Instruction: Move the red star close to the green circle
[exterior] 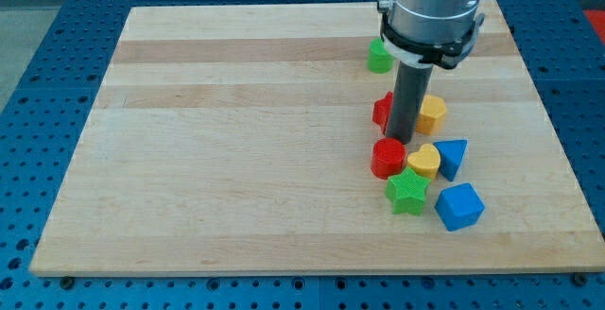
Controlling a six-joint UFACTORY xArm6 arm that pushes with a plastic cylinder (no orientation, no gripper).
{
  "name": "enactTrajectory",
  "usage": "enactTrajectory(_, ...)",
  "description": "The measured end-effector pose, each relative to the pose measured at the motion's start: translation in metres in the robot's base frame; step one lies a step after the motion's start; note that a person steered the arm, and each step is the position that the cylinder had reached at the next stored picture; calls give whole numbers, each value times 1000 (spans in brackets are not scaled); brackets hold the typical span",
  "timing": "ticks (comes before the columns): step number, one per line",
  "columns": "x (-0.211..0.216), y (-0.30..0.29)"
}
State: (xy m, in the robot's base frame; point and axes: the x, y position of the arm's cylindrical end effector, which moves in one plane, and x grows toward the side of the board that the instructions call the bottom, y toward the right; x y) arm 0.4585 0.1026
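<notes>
The red star (381, 111) lies right of the board's middle, partly hidden behind my dark rod. The green circle (380, 57) lies above it, near the board's top edge, with a gap of bare wood between them. My tip (400, 140) is down on the board at the red star's lower right side, just above a red round block (388, 158). I cannot tell whether the tip touches the star.
A yellow hexagon (432, 113) lies right of the rod. Below it cluster a yellow heart (423, 161), a blue triangle (453, 156), a green star (407, 192) and a blue cube (459, 206). The wooden board (236, 140) rests on a blue table.
</notes>
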Motion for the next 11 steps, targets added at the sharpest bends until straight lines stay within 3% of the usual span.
enactTrajectory(5, -68, -16)
enactTrajectory(11, -91, 0)
